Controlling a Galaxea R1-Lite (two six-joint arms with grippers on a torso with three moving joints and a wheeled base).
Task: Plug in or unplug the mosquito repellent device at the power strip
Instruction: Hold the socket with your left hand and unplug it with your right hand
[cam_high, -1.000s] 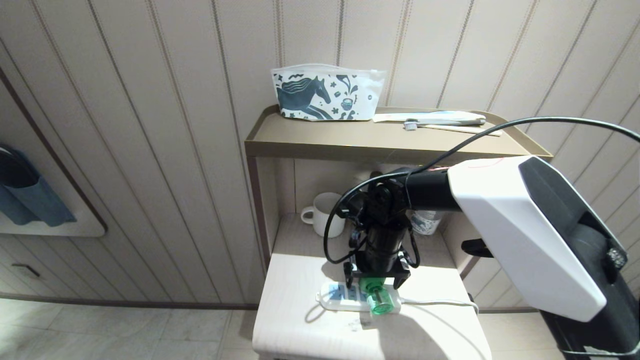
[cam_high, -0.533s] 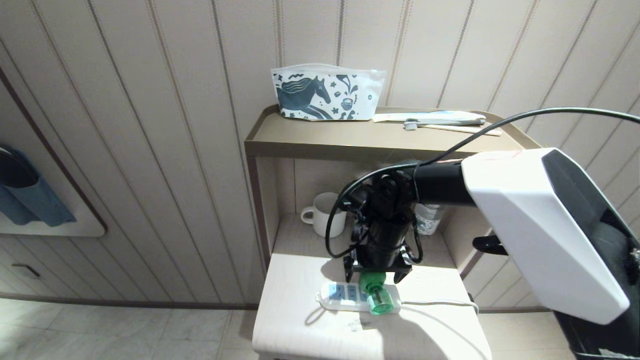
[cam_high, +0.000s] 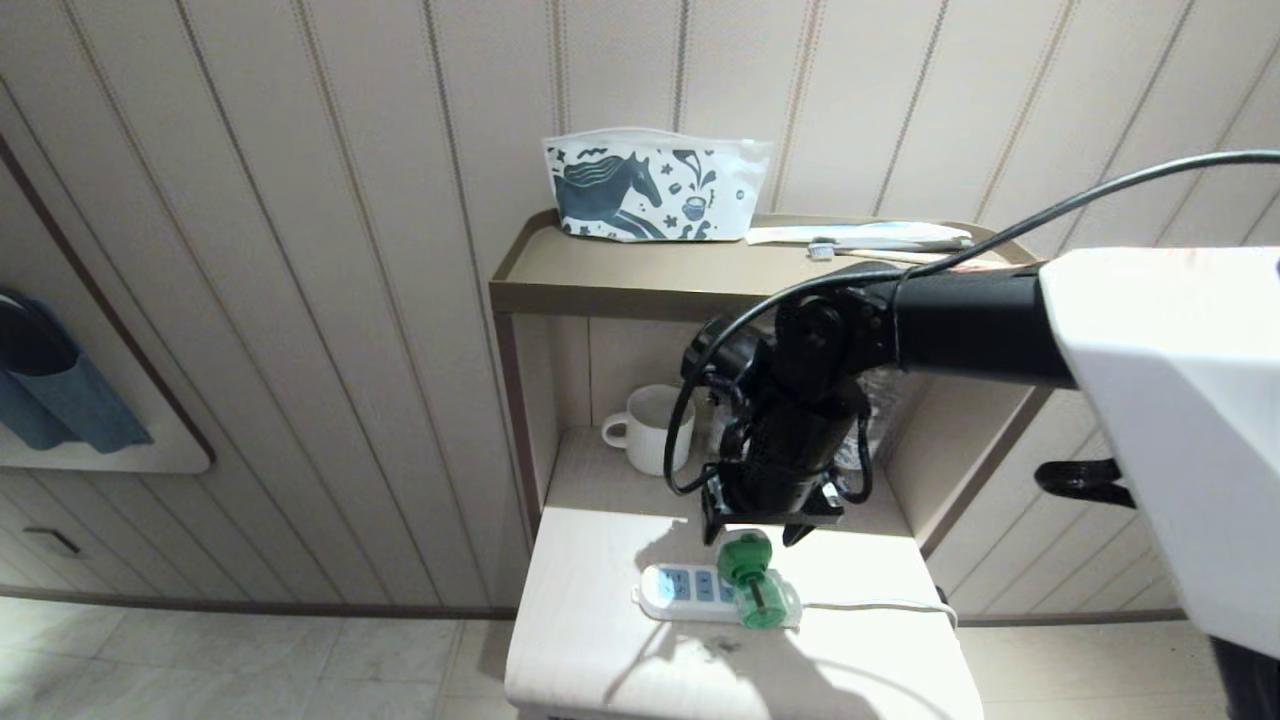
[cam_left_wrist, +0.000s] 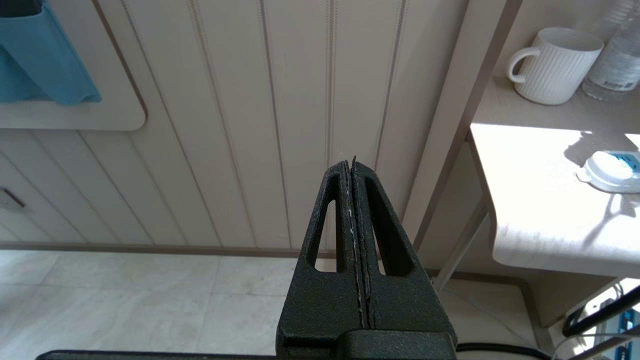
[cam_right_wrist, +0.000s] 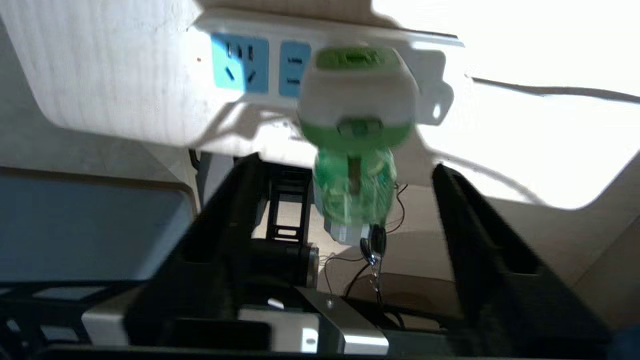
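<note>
The mosquito repellent device (cam_high: 750, 590) sits plugged into the power strip (cam_high: 680, 588) on the bench (cam_high: 600, 650). The right pincer (cam_high: 765, 520) hangs just above it, fingers spread wide, holding nothing. The left pincer (cam_left_wrist: 352, 170) is squeezed closed beside the bench.

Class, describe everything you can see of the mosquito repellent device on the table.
The mosquito repellent device is small, with a white rounded head, bright green top and see-through green bottle, plastic by its look. It sits on the right end of the white power strip on the pale table, seemingly plugged in; its prongs are hidden. The right end effector hangs open just behind it, not touching.
</note>
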